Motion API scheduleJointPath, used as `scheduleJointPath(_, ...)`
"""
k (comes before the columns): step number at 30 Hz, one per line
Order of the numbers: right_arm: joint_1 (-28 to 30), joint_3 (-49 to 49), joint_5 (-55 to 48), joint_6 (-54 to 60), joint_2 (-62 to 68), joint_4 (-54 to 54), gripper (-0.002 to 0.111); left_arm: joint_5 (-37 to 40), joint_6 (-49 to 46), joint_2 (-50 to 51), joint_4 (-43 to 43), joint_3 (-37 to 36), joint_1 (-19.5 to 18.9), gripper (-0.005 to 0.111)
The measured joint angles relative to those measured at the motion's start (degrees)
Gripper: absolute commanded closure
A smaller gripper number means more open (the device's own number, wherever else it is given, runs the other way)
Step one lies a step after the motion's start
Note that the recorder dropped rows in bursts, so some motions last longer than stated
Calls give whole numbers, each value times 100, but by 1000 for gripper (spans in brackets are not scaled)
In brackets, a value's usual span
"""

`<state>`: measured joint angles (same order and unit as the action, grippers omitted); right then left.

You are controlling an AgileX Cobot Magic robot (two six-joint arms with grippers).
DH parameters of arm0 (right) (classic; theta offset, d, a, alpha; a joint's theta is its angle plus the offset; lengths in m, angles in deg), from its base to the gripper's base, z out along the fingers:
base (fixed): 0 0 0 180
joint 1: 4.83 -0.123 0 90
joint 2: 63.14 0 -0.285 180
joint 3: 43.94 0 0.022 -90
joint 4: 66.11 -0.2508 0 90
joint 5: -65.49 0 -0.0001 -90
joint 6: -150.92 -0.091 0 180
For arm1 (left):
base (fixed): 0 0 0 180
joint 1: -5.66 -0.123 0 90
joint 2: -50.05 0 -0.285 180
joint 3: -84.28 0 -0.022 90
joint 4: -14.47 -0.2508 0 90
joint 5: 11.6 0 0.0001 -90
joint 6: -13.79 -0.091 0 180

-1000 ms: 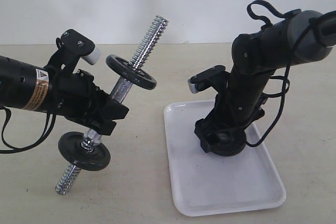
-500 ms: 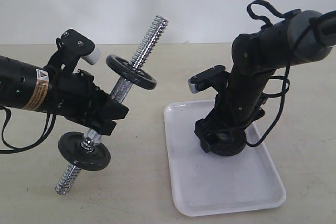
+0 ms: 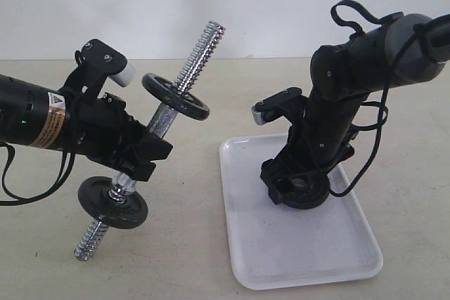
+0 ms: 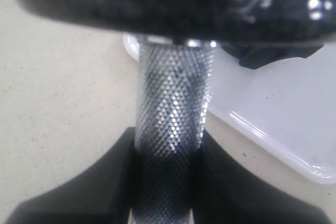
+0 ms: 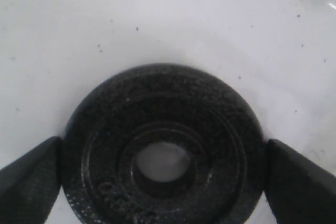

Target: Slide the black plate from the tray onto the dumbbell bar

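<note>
My left gripper (image 3: 144,149) is shut on the knurled middle of the dumbbell bar (image 3: 163,119) and holds it tilted above the table. In the left wrist view the dumbbell bar (image 4: 173,103) fills the left gripper (image 4: 168,148). Two black discs sit on the bar, one above the grip (image 3: 176,96) and one below it (image 3: 112,203). The black plate (image 5: 163,103) lies flat on the white tray (image 5: 157,19). My right gripper (image 5: 164,166) is down over it, with a finger against each side of its rim. In the exterior view the right gripper (image 3: 299,189) covers most of the black plate (image 3: 311,200).
The tray (image 3: 295,258) lies lengthwise on the beige table, right of the bar, and its corner (image 4: 283,108) shows in the left wrist view. The bar's upper threaded end (image 3: 204,46) points up and right, toward the right arm (image 3: 351,75). The lower threaded end (image 3: 90,240) nearly touches the table.
</note>
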<state>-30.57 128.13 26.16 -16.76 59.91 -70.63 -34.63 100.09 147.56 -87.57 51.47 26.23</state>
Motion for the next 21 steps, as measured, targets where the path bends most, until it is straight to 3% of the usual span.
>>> scheduleJointPath(21,0,0,-5,-58,0,0,108,0,0,0,0,0,0,102)
